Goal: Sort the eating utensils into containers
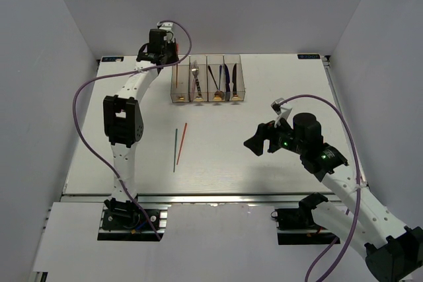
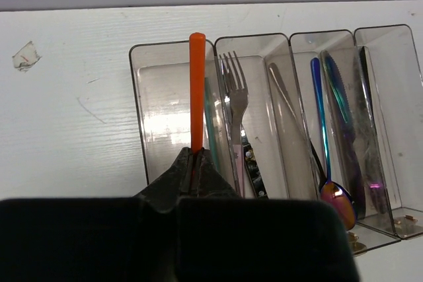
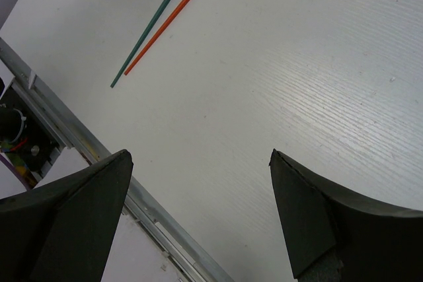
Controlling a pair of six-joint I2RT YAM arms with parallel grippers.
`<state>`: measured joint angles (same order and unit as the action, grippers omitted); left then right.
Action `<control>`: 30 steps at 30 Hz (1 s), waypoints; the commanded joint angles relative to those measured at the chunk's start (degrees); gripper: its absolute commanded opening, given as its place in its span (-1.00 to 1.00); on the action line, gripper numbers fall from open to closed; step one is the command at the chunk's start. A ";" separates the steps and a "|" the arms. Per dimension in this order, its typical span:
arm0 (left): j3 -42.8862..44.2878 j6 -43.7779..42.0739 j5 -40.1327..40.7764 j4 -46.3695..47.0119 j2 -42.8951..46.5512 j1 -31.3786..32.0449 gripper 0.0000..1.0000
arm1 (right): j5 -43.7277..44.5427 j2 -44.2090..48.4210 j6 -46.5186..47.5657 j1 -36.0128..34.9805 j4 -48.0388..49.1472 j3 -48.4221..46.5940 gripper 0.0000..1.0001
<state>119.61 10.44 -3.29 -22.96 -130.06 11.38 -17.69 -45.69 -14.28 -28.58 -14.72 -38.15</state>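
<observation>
Looks like drop-off: left pincer (image 2: 197,158) clamps red chopstick (image 2: 197,90) over leftmost bin (image 2: 157,97), far edge; next probably wants a clean release; right pincer (image 3: 198,163) gapes wide, empty.

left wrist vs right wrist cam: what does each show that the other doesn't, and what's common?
Only left wrist: the containers, a fork in the second bin, a blue spoon further right, and the left gripper, jaws shut on an orange chopstick in line with the leftmost bin.
Only right wrist: a teal chopstick and a red chopstick lying side by side, the metal edge rail, and the right gripper, jaws open and empty.
Both: the white table.
</observation>
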 commanded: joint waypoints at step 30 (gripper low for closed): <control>-46.23 9.15 8.64 4.94 42.55 2.68 0.91 | 2.15 0.43 -1.01 -0.07 1.97 -1.84 0.79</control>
<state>84.64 16.93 2.24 -21.45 -99.96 11.66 -15.42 -46.22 -14.31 -28.58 -14.70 -38.15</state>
